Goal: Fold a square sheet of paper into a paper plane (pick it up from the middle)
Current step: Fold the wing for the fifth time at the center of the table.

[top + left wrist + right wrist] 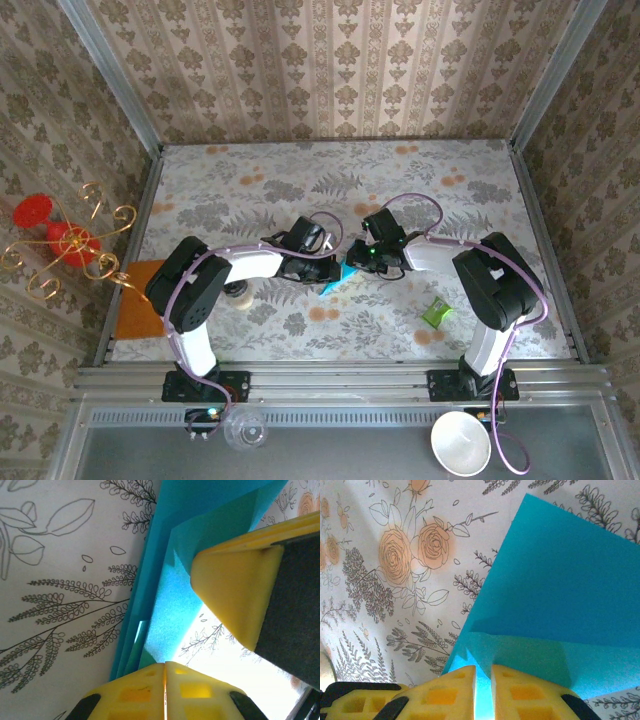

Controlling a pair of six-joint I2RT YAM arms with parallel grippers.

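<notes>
Centrally on the flowered table (300,190), I am watching both arms meeting over the folded teal paper (333,283). The left gripper (164,666) is clamping its yellow fingers tight on the paper's layered lower edge. The right gripper (483,669) is slightly open at another edge, with teal showing in the narrow slit between its fingers. Whether the paper is touching the table, I cannot tell. A green wrapper (436,313) is lying well apart, nearer the right arm.

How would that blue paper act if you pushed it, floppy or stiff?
Probably floppy: the blue paper looks thin, light glowing through it. Its folded layers likely stiffen it somewhat. Pinched by left gripper, it might tear if tugged.
</notes>
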